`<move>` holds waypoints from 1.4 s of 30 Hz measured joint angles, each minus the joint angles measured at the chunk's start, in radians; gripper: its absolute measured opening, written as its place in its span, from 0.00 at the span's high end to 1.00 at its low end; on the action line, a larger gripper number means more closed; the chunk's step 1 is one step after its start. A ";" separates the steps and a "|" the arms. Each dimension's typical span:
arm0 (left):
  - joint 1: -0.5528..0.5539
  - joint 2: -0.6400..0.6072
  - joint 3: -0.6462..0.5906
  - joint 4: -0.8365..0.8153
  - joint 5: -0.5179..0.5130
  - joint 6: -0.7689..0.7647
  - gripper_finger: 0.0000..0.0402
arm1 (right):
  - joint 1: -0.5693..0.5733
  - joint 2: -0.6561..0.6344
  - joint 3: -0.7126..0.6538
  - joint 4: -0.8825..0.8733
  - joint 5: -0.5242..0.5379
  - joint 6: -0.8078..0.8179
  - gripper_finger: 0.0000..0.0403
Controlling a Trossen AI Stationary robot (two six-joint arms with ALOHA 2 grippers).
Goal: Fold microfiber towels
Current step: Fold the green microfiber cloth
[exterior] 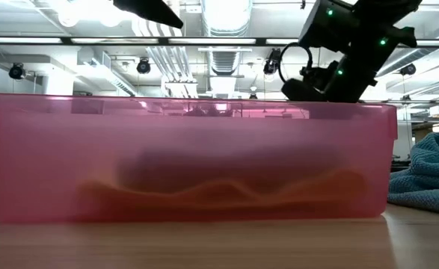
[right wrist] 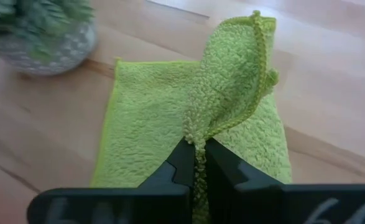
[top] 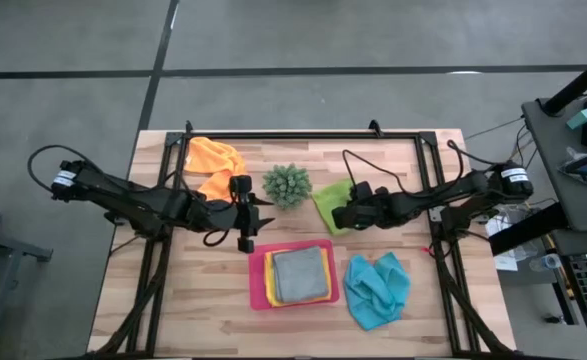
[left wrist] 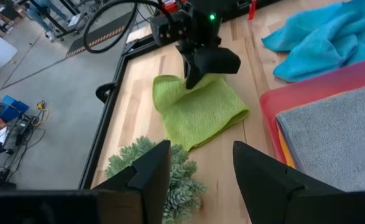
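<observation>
The lime green towel point(top: 329, 198) lies on the table right of the small plant point(top: 287, 185), and my right gripper point(top: 339, 215) is shut on its right side. My left gripper point(top: 258, 213) is open and empty, left of the plant and just beyond the pink tray point(top: 257, 288). A grey towel point(top: 299, 273) lies on a yellow one point(top: 269, 290) in the tray. The orange towel point(top: 216, 165) lies bunched at the far left. The light blue towel point(top: 378, 290) lies crumpled right of the tray. My right gripper pinches a raised fold of the lime green towel point(right wrist: 198, 134) between its two fingers, at the towel's right side. The fingers come slanting down from the table's right. The hemmed edge point(right wrist: 257, 56) stands up in a loop beyond the fingers. The rest of the towel point(left wrist: 198, 115) lies flat on the table.
The plant point(left wrist: 160, 171) stands close to my left gripper's fingers point(left wrist: 148, 177). The pink tray's near wall point(exterior: 189, 157) fills the low view, with the blue towel point(exterior: 428, 175) to its right. A black frame point(top: 303, 133) runs along the table's far edge.
</observation>
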 joint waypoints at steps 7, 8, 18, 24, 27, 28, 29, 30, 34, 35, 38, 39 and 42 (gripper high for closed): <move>0.000 0.000 -0.003 0.016 0.000 0.008 0.60 | 0.000 0.055 0.000 0.069 -0.009 -0.017 0.97; 0.000 0.000 -0.003 0.023 -0.001 0.016 0.60 | -0.001 0.067 0.000 0.093 -0.009 -0.017 0.97; 0.000 0.000 -0.003 0.033 -0.001 0.023 0.60 | -0.033 0.159 0.001 0.205 -0.002 -0.020 0.93; 0.000 0.000 -0.003 0.038 0.000 0.026 0.60 | -0.035 0.141 0.001 0.244 -0.003 -0.067 0.81; 0.000 0.002 -0.003 0.040 0.000 0.026 0.60 | -0.035 0.136 0.001 0.298 -0.029 -0.110 0.73; 0.000 0.002 -0.003 0.041 0.000 0.026 0.60 | -0.035 0.135 0.001 0.311 -0.042 -0.123 0.71; 0.000 0.002 -0.003 0.043 0.000 0.026 0.60 | -0.035 0.135 0.001 0.328 -0.056 -0.131 0.69; 0.000 0.003 -0.003 0.045 0.000 0.026 0.60 | -0.035 0.136 0.001 0.342 -0.062 -0.136 0.67; 0.000 0.006 -0.003 0.046 0.000 0.026 0.60 | -0.035 0.135 0.001 0.338 -0.082 -0.160 0.60; 0.000 0.006 -0.003 0.047 0.000 0.026 0.60 | -0.035 0.129 0.001 0.331 -0.083 -0.174 0.59; 0.000 0.006 -0.003 0.046 0.000 0.026 0.60 | -0.035 0.100 0.000 0.321 -0.096 -0.233 0.57; 0.000 0.006 -0.003 0.046 0.000 0.026 0.60 | -0.035 0.087 0.000 0.311 -0.108 -0.253 0.56; 0.000 0.006 -0.003 0.046 0.000 0.026 0.60 | -0.036 0.040 0.000 0.257 -0.159 -0.286 0.57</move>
